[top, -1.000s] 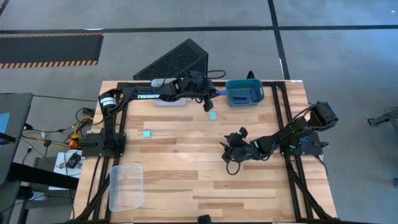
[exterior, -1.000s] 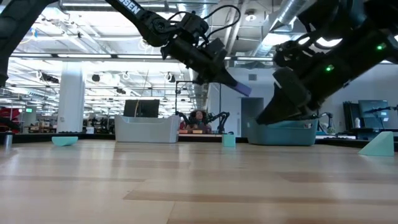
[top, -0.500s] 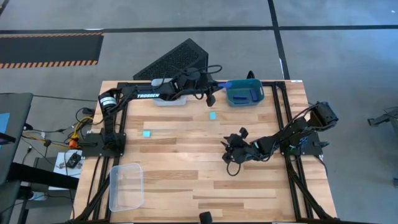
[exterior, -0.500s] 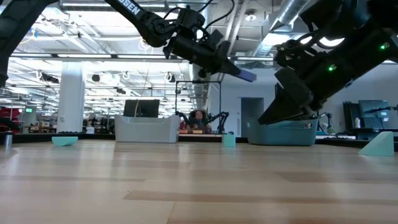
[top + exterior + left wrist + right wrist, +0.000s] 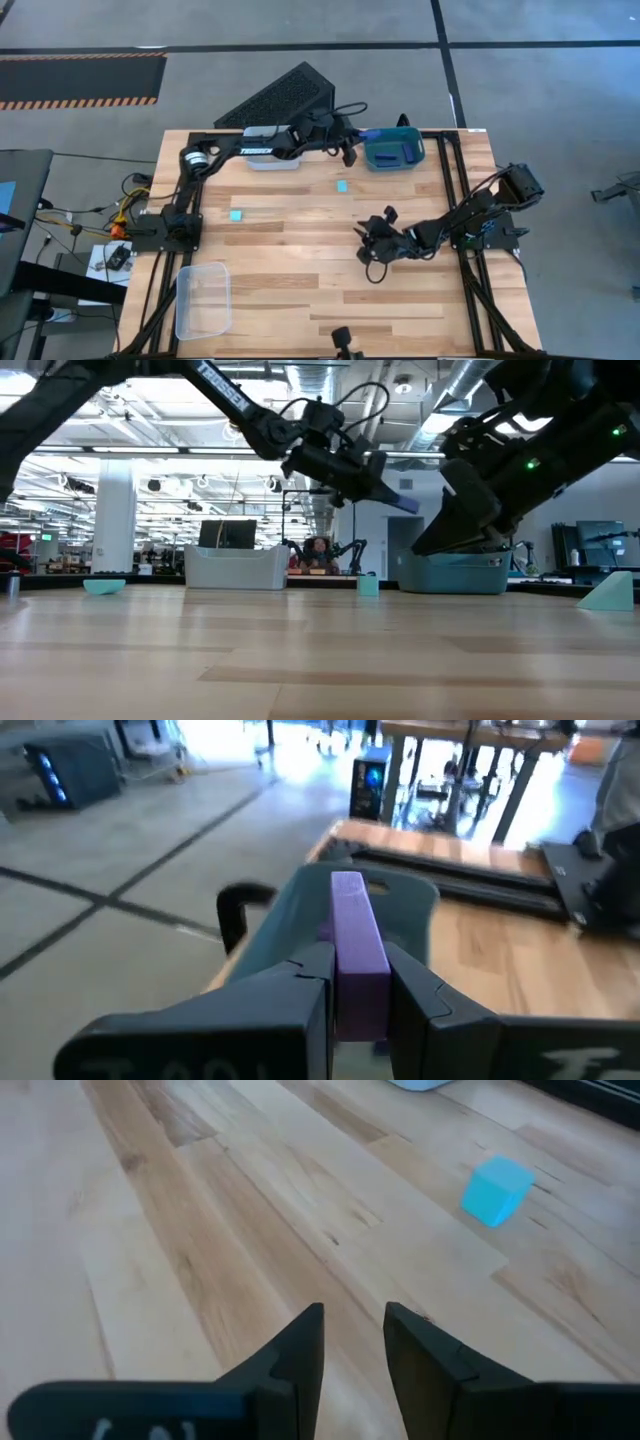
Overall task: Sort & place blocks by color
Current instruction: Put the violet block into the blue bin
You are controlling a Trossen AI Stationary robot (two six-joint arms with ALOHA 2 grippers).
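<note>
Two cubes (image 5: 342, 186) lie mid-table — two bins (image 5: 393, 150) behind them, another (image 5: 203, 299) at the front-left corner.

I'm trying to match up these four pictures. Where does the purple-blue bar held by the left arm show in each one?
High view: the blue bar sits at the teal bin's left rim.
Low view: above the table, left of the teal bin.
Left wrist view: centre, clamped in the left gripper, bin behind.
Right wrist view: not in it.
Shared landmark: the teal bin.

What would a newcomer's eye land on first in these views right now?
Probably the left gripper, raised by the teal bin at the table's far edge, shut on a slim blue bar. Next, the right gripper low over mid-table, holding nothing, with two cyan cubes loose on the wood.
</note>
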